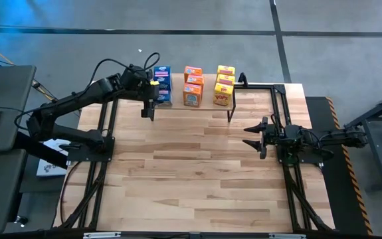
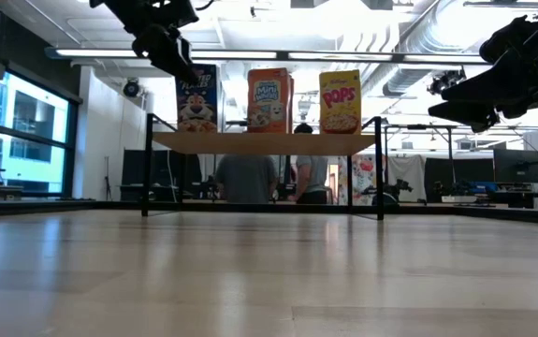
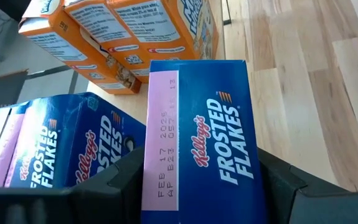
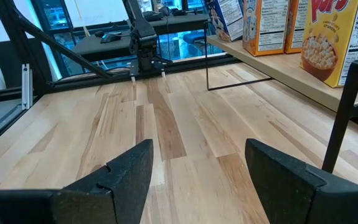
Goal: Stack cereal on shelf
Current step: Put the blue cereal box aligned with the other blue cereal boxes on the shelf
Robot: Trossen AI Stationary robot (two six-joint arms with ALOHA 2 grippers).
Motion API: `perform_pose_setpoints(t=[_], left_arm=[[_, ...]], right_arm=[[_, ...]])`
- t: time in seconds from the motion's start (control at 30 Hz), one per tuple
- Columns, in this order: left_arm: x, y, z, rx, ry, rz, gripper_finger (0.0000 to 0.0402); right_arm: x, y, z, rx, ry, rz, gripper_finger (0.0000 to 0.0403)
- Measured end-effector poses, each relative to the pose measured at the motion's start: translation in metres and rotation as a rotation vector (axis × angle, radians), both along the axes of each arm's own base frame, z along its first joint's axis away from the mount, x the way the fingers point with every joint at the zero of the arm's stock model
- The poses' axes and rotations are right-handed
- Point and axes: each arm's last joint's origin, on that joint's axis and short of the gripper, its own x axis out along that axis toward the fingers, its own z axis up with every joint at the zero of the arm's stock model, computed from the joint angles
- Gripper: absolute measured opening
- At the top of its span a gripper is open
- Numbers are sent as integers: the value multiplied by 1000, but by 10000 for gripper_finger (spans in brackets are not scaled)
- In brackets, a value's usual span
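Note:
The shelf [image 2: 269, 142] stands at the table's far edge, and boxes stand upright on its wood plank. Blue cereal boxes [image 1: 163, 83] are on its left, orange boxes [image 1: 192, 86] in the middle, yellow boxes [image 1: 224, 85] on the right. My left gripper [image 1: 149, 101] is above the front blue box [image 3: 197, 143] and shut on it; two more blue boxes [image 3: 54, 149] stand just behind. My right gripper [image 1: 252, 135] hovers open over the table's right side, away from the shelf. My left gripper pinches the front blue box at its top end [image 3: 160, 180], one finger on each broad face. It comes from above, pointing down. The box is upright, and in the low view its bottom [image 2: 196, 129] rests on the shelf's plank at the left end.
The shelf's black wire legs [image 2: 379, 168] and a black frame [image 1: 277, 99] stand at the table's far right. Bare wood tabletop [image 1: 191, 172] spreads across the middle and near side. People stand in the room beyond the shelf [image 2: 245, 178].

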Motion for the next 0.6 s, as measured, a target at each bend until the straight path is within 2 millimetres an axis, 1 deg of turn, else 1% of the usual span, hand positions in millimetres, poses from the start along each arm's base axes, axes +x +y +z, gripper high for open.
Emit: perform_pose_setpoints(t=[0.23,0.6], left_arm=[[0,0,0,-1,-1,1,204],[1,2,2,33,-9,36,260]], right_arm=[[0,0,0,0,0,0,248],[0,0,0,0,0,0,248]])
